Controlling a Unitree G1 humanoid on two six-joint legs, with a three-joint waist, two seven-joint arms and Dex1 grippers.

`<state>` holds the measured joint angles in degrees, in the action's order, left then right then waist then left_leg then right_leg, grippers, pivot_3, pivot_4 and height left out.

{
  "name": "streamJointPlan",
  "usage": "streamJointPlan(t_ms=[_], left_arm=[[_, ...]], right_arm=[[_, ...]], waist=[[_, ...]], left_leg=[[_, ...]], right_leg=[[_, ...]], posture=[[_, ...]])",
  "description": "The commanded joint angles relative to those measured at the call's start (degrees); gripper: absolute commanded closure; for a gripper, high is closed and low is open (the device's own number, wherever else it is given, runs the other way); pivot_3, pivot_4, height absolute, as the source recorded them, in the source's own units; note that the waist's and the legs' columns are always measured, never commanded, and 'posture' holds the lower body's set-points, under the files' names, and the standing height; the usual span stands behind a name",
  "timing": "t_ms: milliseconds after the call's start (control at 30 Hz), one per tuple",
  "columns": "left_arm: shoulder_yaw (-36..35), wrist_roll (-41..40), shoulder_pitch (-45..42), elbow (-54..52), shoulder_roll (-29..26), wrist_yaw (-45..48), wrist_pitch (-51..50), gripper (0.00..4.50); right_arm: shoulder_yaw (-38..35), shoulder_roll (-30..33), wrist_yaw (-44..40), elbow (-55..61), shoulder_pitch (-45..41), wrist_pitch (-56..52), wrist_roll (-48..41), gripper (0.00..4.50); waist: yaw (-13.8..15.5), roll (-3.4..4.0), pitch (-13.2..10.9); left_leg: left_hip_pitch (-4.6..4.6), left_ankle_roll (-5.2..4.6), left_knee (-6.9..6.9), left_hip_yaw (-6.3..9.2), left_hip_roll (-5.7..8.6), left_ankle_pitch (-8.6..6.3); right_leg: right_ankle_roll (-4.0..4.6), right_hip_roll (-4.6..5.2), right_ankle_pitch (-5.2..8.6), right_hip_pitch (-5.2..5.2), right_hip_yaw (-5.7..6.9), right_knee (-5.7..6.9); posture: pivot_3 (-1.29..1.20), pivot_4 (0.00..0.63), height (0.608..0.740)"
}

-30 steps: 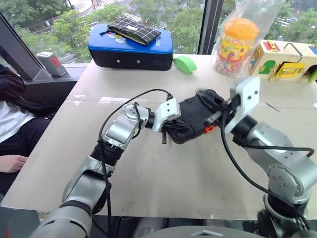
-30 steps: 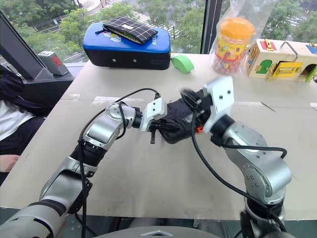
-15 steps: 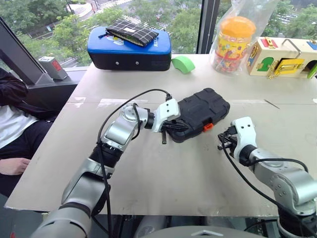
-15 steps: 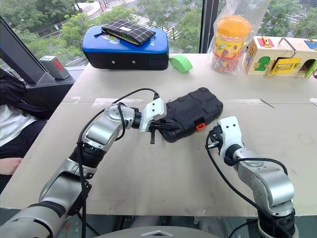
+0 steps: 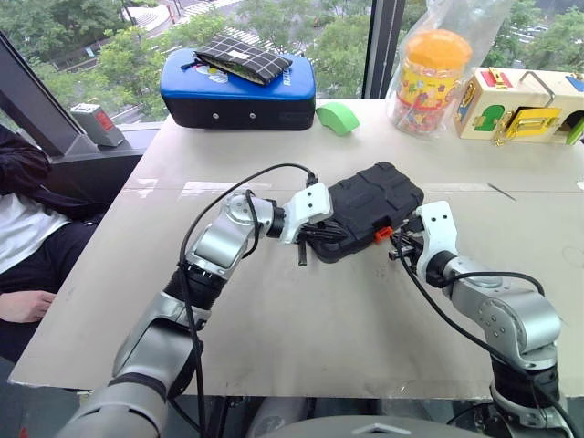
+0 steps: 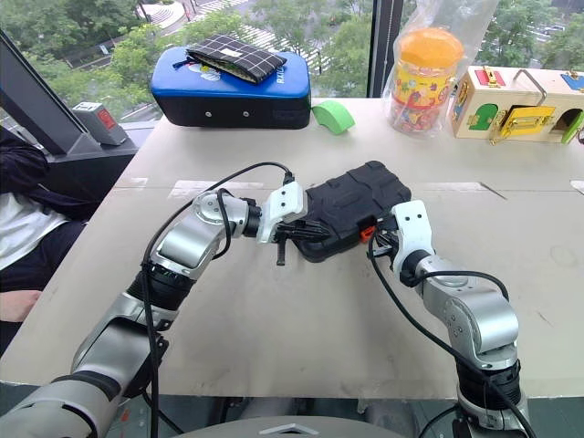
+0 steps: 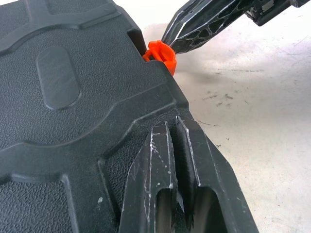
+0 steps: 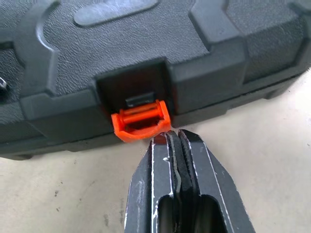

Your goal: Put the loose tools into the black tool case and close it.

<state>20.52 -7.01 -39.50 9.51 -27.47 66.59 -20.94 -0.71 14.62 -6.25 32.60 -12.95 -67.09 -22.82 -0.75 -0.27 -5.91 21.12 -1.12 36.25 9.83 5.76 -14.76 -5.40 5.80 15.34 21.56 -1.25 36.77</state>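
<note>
— Two hands at one case, is that what we have?

— Yes. We see the black tool case (image 5: 370, 208) lying shut on the tabletop (image 5: 301, 328), near its middle, lid down and the orange latch (image 8: 141, 119) on the front edge facing us.

— And the left hand (image 7: 172, 141)?

— We find it clenched, fingers pressed together with nothing between them, tips resting on top of the case's lid at the near left corner.

— The right hand (image 8: 177, 143)?

— Also clenched and holding nothing. Its tips sit just below the orange latch, touching or very nearly touching it; we cannot tell which. The latch tab stands out from its recess in the case's front wall.

— Anything else on the tabletop?

— At the far edge we see a blue padded case (image 5: 239, 89) with a checked pouch (image 5: 246, 57) on top, a green object (image 5: 340, 118) beside it, an orange-lidded jar (image 5: 432, 82) in a clear bag, and a wooden latch box (image 5: 520, 105) at the far right. A person's sleeve (image 5: 23, 182) shows at the left.
</note>
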Motion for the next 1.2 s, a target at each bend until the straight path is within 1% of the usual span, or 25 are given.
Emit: streamJointPlan(t_ms=[33, 333, 700, 800, 900, 1000, 1067, 1133, 1167, 1200], left_arm=[[4.2, 3.0, 2.9, 2.4, -0.4, 0.8, -2.3, 4.29], [4.6, 3.6, 3.0, 2.8, -0.2, 0.7, -1.6, 4.29], [4.6, 3.7, 3.8, 2.2, -0.1, 0.7, -1.5, 4.29], [3.8, 3.2, 4.4, 1.4, -0.1, 0.3, -1.9, 4.29], [2.6, 2.8, 5.5, 0.3, -0.5, -0.7, -1.2, 4.29], [-1.1, -0.1, 7.3, -1.9, 0.2, -2.1, -1.6, 4.29], [-5.4, -4.1, 8.5, -4.9, 2.1, -4.1, -2.6, 4.29], [-12.2, -11.4, 10.3, -8.2, 6.6, -7.2, -2.8, 4.29], [-14.3, -13.1, 11.1, -9.6, 6.8, -7.8, -3.9, 4.29], [-16.1, -16.1, 12.0, -11.3, 6.1, -6.9, -7.0, 4.29]], right_arm=[[0.1, -0.5, -0.9, 1.1, -1.7, 0.8, -0.5, 4.50], [-0.9, -2.2, -1.3, 1.0, -3.0, 0.8, -1.3, 4.50], [-4.8, -7.3, -2.4, 1.2, -6.4, 0.0, -5.3, 4.50], [-6.2, -7.1, -3.3, 2.1, -6.3, 0.9, -6.5, 4.50], [-7.0, -5.0, -4.2, 3.7, -5.6, 3.0, -6.5, 4.50], [-10.2, -3.4, -5.1, 6.5, -4.2, 2.5, -8.9, 4.50], [-10.0, -0.1, -6.5, 8.6, -1.9, 3.2, -8.6, 4.50], [-7.5, 5.3, -8.1, 10.8, 1.5, 7.3, -5.0, 4.50], [-6.3, 7.9, -9.4, 11.5, 3.5, 10.8, -3.1, 4.50], [-6.7, 9.4, -10.5, 11.8, 5.2, 12.6, -2.9, 4.50]], waist=[[0.0, 0.00, 0.0], [-0.1, 0.01, 0.0], [-0.1, 0.09, -0.1], [0.0, 0.10, -0.1], [0.0, 0.12, -0.1], [-0.1, 0.16, -0.1], [-0.2, 0.23, -0.2], [-0.1, 0.35, -0.3], [0.0, 0.25, -0.5], [0.0, 0.09, -0.6]], left_leg=[[0.00, 0.00, 0.00, 0.00, 0.00, 0.00], [-0.01, 0.00, 0.00, 0.00, -0.01, 0.00], [-0.11, 0.00, -0.08, 0.01, -0.04, 0.00], [-0.09, 0.01, -0.11, 0.03, -0.02, 0.00], [-0.09, 0.01, -0.14, 0.01, 0.01, -0.01], [-0.10, 0.01, -0.23, 0.01, -0.01, -0.01], [-0.09, 0.00, -0.27, 0.01, -0.04, -0.01], [-0.04, 0.00, -0.27, 0.01, -0.03, -0.01], [0.04, 0.00, -0.26, 0.01, -0.01, -0.01], [0.15, 0.04, -0.23, 0.03, -0.01, 0.01]], right_leg=[[0.00, 0.00, 0.00, 0.00, 0.00, 0.00], [0.00, -0.01, 0.00, 0.00, -0.01, 0.00], [0.00, -0.07, 0.00, 0.00, -0.08, 0.03], [0.00, -0.04, 0.00, 0.00, -0.08, -0.01], [0.00, 0.00, 0.00, 0.01, -0.09, -0.05], [0.00, -0.01, 0.00, 0.04, -0.08, -0.07], [0.00, -0.02, 0.01, 0.07, -0.10, -0.08], [-0.01, 0.00, 0.01, 0.09, -0.10, -0.16], [-0.01, 0.01, 0.01, 0.11, -0.09, -0.21], [-0.03, 0.01, 0.02, 0.17, -0.06, -0.21]], posture=[[0.00, 0.150, 0.740], [0.00, 0.150, 0.740], [0.00, 0.150, 0.740], [0.00, 0.150, 0.740], [0.00, 0.150, 0.740], [0.00, 0.150, 0.740], [0.00, 0.150, 0.740], [0.00, 0.150, 0.740], [0.00, 0.150, 0.740], [0.00, 0.150, 0.740]])
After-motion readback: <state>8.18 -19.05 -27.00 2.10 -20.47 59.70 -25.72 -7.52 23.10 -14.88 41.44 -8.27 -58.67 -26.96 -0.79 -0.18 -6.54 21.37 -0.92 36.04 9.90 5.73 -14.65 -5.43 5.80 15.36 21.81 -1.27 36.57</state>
